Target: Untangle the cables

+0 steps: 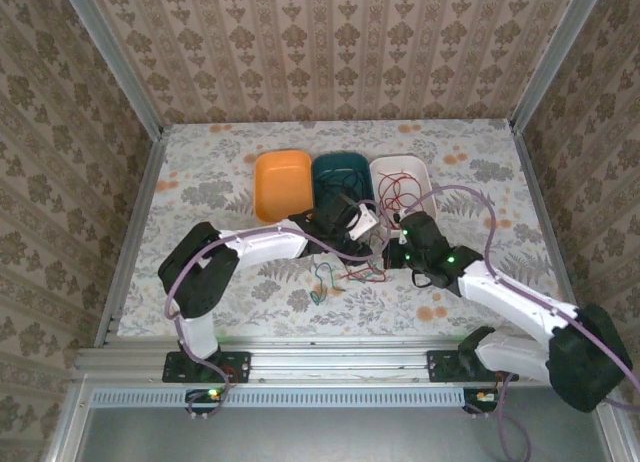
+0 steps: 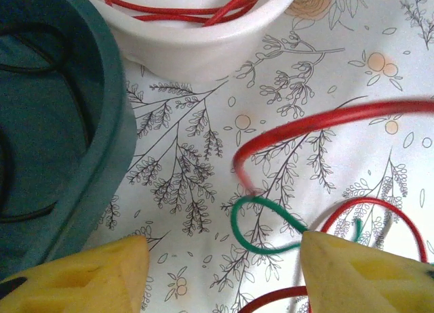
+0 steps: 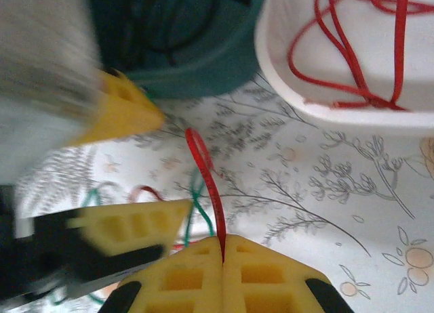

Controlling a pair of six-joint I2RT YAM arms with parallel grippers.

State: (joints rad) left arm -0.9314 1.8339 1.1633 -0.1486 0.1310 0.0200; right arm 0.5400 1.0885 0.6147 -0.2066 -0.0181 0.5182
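Starting from above: three trays in a row at the upper middle of the desk [image 1: 200,182], namely orange tray [image 1: 283,182], teal tray [image 1: 338,174] and white tray [image 1: 400,174], the last already carrying red cables [image 1: 402,194]. Just below the trays, near frame centre, a small tangle of cables [image 1: 345,274] left lying on the desk, with green cable [image 1: 320,280] trailing at its left.

Moving to the left wrist view: left pincer [image 2: 224,272] at the bottom edge, jaws standing well apart and gripping nothing. Green cable looping on the desk between its fingers; red cable [image 2: 325,123] arcing across the right half. At upper left, black cable [image 2: 41,67] inside the teal tray.

Turning to the right wrist view: right pincer [image 3: 222,248] at bottom centre, clamped tight on the red cable, which runs up from the jaws toward frame centre. Judged roughly midway: some red and black sorted into trays, red and green on the desk yet to part.
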